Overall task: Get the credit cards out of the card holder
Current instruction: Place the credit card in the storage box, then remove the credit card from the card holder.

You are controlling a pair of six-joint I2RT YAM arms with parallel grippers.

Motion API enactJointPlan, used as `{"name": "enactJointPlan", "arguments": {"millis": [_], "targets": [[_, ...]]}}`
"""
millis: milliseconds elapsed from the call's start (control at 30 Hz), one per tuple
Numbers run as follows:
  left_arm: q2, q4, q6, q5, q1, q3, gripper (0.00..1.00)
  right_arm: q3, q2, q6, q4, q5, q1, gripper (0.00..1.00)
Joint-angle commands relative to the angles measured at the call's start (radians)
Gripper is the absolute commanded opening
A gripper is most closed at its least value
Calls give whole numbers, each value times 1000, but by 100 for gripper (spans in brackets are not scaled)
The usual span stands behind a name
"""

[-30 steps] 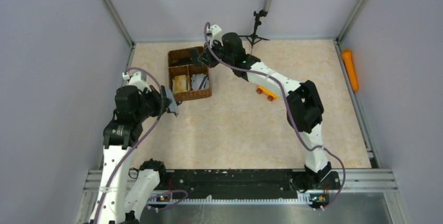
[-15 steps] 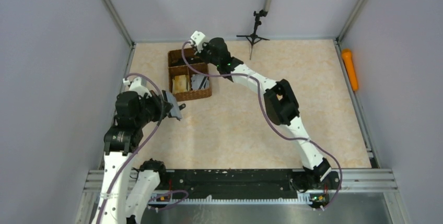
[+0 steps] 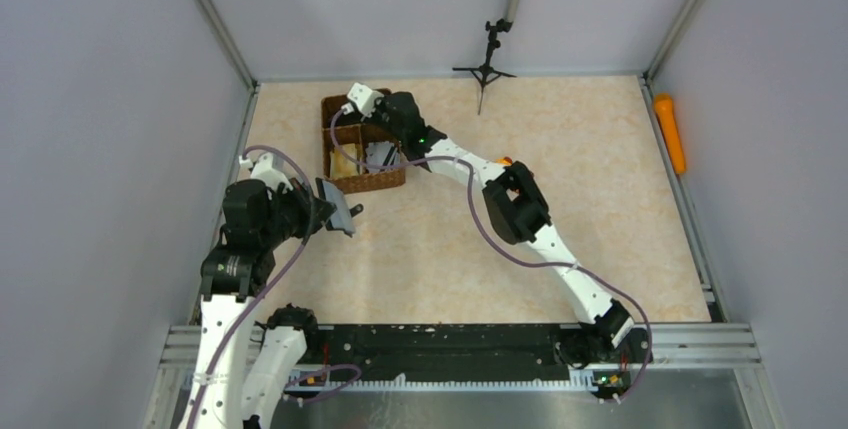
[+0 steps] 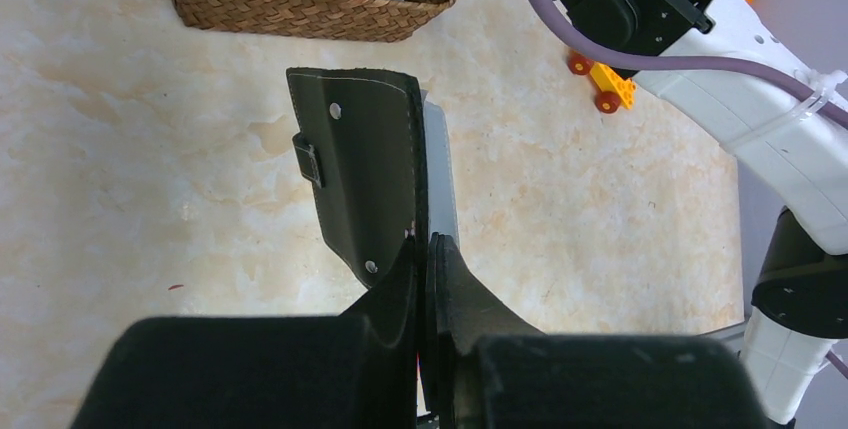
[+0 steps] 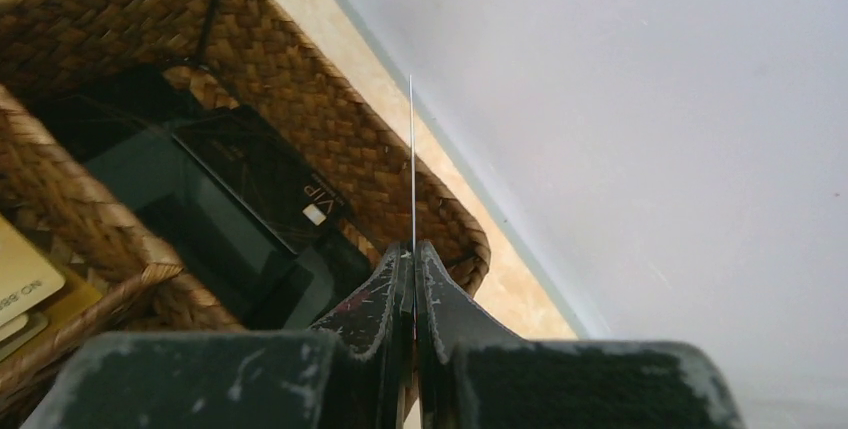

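The black card holder [image 4: 365, 174] hangs unfolded, its grey inner flap [image 4: 440, 179] edge-on, with my left gripper [image 4: 425, 244] shut on its lower edge. In the top view it [image 3: 341, 213] is held above the table, just in front of the wicker basket [image 3: 368, 184]. My right gripper [image 5: 413, 249] is shut on a thin credit card [image 5: 411, 159] seen edge-on, above the basket's far compartment [image 5: 330, 109]. Black cards [image 5: 250, 184] lie in that compartment. From above, the right gripper [image 3: 374, 121] sits over the basket's back part.
Gold cards [image 5: 25, 279] lie in a nearer basket compartment. A yellow and orange toy car [image 4: 600, 84] stands right of the basket, mostly behind the right arm. A small black tripod [image 3: 487, 59] stands at the back wall and an orange object [image 3: 670, 134] by the right wall.
The right arm has come down with the card over the basket's back compartment. The left gripper has shifted slightly nearer with the card holder.
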Motion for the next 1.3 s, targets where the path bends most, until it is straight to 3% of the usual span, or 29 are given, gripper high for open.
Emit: {"name": "enactJointPlan", "arguments": {"millis": [0, 67, 100, 467, 533, 633, 700, 933, 1100, 1267], "targets": [[-10, 41, -2, 27, 6, -3, 0, 109, 44, -45, 87, 43, 19, 10], [-8, 42, 3, 32, 5, -3, 0, 113, 45, -20, 81, 35, 21, 32], [-8, 41, 3, 34, 6, -3, 0, 103, 29, -12, 72, 32, 23, 38], [-10, 80, -11, 111, 6, -25, 0, -359, -395, 190, 182, -44, 26, 47], [-12, 110, -25, 151, 6, -46, 0, -459, -481, 248, 199, -31, 25, 56], [-9, 175, -52, 223, 6, -84, 0, -560, -599, 370, 140, 27, 25, 82], [2, 239, -95, 284, 6, -116, 0, -625, -688, 439, 64, 47, 25, 86], [22, 507, -262, 437, 3, -219, 0, -882, -984, 846, -167, 128, 25, 89], [4, 705, -395, 487, -7, -288, 0, -1221, -1248, 1077, -69, 34, 23, 89], [1, 896, -507, 509, -37, -339, 0, -1440, -1462, 1213, -38, -24, 0, 90]]}}
